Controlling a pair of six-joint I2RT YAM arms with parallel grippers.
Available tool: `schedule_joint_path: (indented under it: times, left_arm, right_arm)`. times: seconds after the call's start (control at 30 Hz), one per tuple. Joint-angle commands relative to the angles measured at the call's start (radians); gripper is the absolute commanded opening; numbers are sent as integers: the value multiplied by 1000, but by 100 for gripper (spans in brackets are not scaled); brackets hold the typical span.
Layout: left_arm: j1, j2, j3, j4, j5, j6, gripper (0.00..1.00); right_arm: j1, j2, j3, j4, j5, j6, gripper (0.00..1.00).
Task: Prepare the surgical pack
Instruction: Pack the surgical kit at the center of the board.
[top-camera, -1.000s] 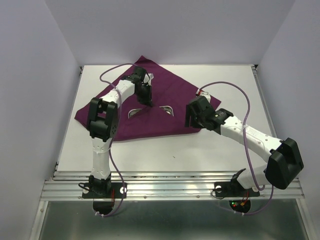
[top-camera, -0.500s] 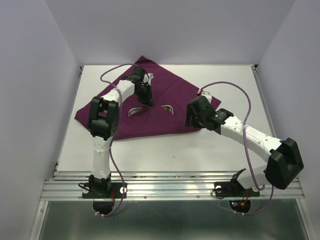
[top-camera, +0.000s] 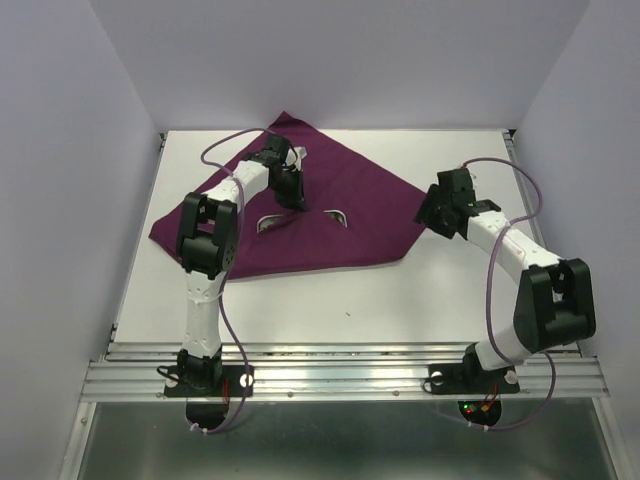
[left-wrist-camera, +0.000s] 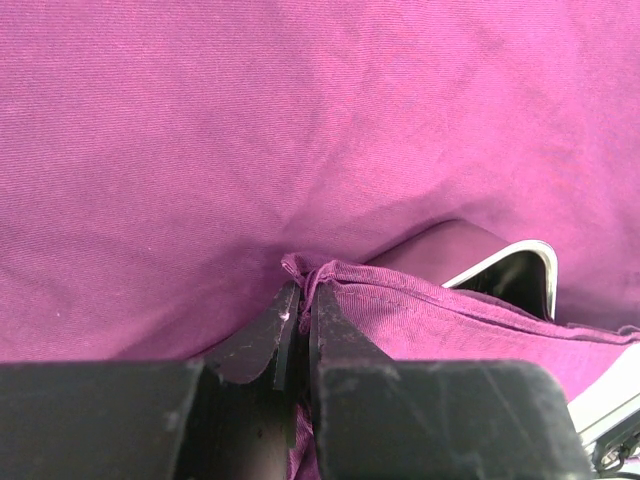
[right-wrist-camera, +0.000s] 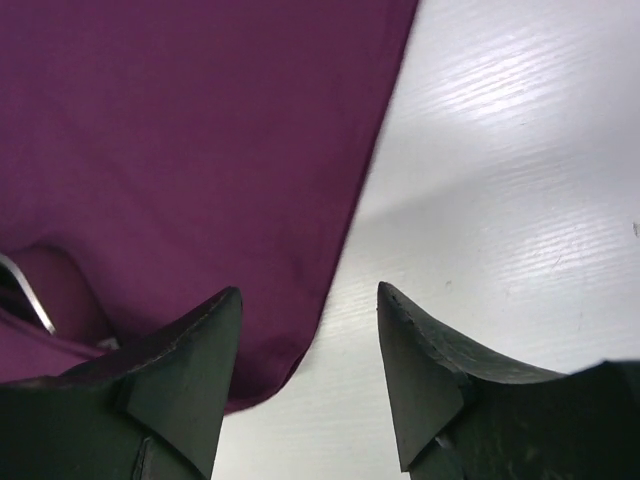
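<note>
The dark purple cloth (top-camera: 340, 190) of the surgical pack lies spread on the white table (top-camera: 330, 290), partly folded over the steel tray. Two shiny bits of the tray's rim (top-camera: 337, 217) peek out from under the fold. My left gripper (top-camera: 298, 205) stands over the cloth's middle, shut on a bunched fold of cloth (left-wrist-camera: 320, 275), with the tray's rim (left-wrist-camera: 520, 262) just to the right. My right gripper (top-camera: 428, 218) hovers at the cloth's right corner. In the right wrist view it (right-wrist-camera: 310, 325) is open and empty, with the cloth's edge (right-wrist-camera: 330, 290) between its fingers.
Raised table rails run along the left (top-camera: 135, 240) and right (top-camera: 535, 210) sides. White walls close in the back. Bare table (right-wrist-camera: 520, 160) lies right of the cloth and in front of it.
My right arm has swung right and back, from over the cloth's front right part to its right corner, and its jaws have narrowed slightly. The left gripper keeps its pinch in place.
</note>
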Motion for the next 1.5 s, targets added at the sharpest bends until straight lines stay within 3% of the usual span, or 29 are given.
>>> schedule_joint_path:
  times: [0.0,0.13,0.23,0.37,0.43,0.47,0.63,0.77,0.87,0.93,1.03,1.1,1.47]
  left_arm:
    - [10,47,-2,-5,-53,20,0]
    - [11,38,-5,-6,-70,14,0]
    - [13,10,-5,-16,-124,5,29]
    - [13,-48,2,-20,-228,-13,47]
    - [11,-82,4,-13,-332,-44,49]
    - [11,-117,4,-11,-355,-52,56]
    - [10,-215,-15,6,-512,-89,57]
    - [10,-304,-76,30,-567,-106,57]
    - [10,-333,-102,32,-531,-106,56]
    - [10,-339,-133,35,-436,-101,47]
    - [8,-318,-177,52,-287,-95,14]
    - [7,-291,-171,50,-256,-102,5]
    - [-4,-116,-116,60,-190,-124,1]
  right_arm:
    - [-64,92,9,98,-96,15,62]
    - [-64,151,49,101,-105,17,62]
    - [-64,149,30,127,-99,15,62]
    - [-64,158,13,127,-90,11,61]
    - [-64,152,-2,133,-95,12,61]
    - [-64,148,-7,136,-95,15,61]
    - [-64,122,-22,136,-88,18,61]
    - [-64,105,-25,136,-93,18,61]
    - [-64,100,-28,134,-93,17,61]
    - [-64,105,-30,134,-90,17,61]
    - [-64,111,-30,136,-90,17,61]
    - [-64,114,-28,136,-90,17,61]
    - [-64,112,-19,133,-84,11,62]
